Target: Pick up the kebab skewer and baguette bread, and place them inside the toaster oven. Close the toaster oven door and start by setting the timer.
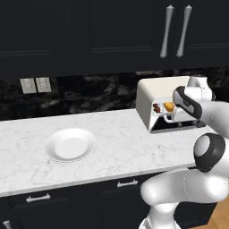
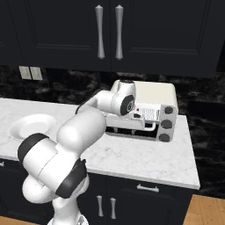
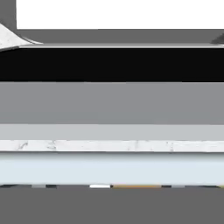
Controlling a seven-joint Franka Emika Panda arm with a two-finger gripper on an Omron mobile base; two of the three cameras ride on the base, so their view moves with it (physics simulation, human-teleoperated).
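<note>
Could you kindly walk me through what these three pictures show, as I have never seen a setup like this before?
This is a simulated kitchen with a white robot arm on a base that can drive. Two pictures come from cameras on that base, behind the arm to its left and right, so they show one scene from two sides. The third comes from a camera on the hand, pressed so close to the oven's front that you see mostly horizontal bands.

On the marble counter sit an empty white plate and a cream toaster oven with its door tilted partway up. Inside, in the left base view, lie the dark red kebab skewer and the orange-brown baguette bread.

The arm reaches to the oven's front; its tool is hidden behind the wrist, and I cannot see it holding anything.
</note>
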